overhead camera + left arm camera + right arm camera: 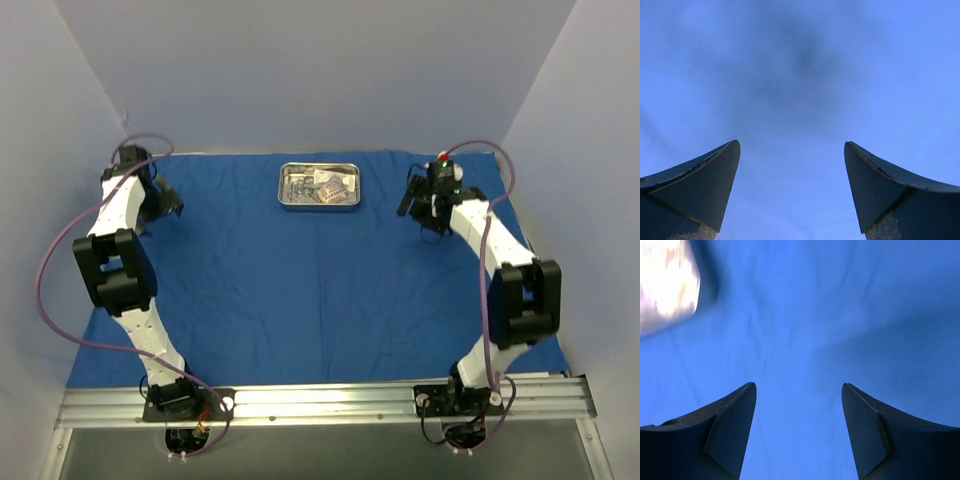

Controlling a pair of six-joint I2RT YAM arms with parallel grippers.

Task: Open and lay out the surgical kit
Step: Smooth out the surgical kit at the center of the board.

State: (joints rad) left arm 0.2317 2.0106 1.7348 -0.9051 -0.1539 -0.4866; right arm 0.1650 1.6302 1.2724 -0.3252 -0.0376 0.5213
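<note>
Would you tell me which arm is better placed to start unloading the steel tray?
Right: the right tool, open, sits nearer the steel tray, visible in its wrist view; the left tool sees only blue cloth.

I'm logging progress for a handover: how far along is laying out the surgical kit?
Done: the blue cloth wrap lies spread flat. In hand: nothing; the left gripper and right gripper hang open and empty over it. Left: the instruments and packets sit in the steel tray at the far side, none laid out yet.
</note>
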